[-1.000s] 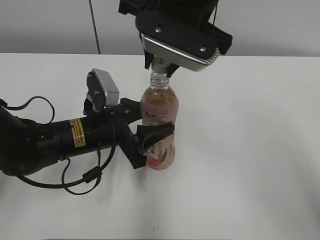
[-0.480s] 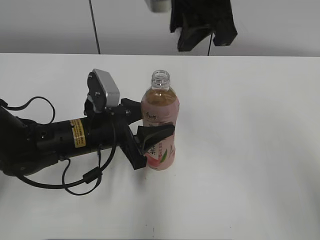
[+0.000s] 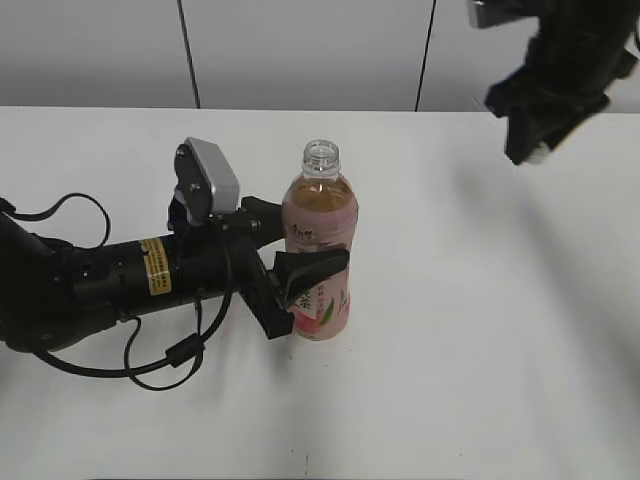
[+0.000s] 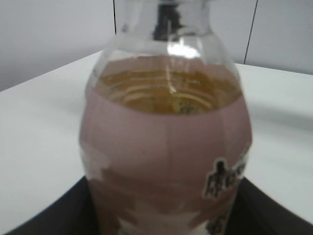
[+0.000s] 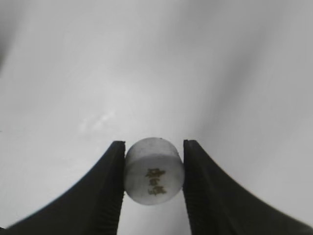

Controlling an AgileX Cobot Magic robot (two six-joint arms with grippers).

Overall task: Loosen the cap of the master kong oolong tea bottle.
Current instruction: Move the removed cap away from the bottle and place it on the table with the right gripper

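The master kong oolong tea bottle stands upright on the white table, its neck open with no cap on it. My left gripper is shut on the bottle's labelled body; the bottle fills the left wrist view. My right gripper is high at the upper right, well away from the bottle. In the right wrist view it is shut on the white cap, whose top carries a small dark mark.
The white table stretches to the right and front of the bottle. The left arm's black body and cables lie across the table's left side. A grey wall stands behind.
My right gripper has lifted off the bottle's neck with the cap and swung down and to the right. The bottle and left gripper have not moved.
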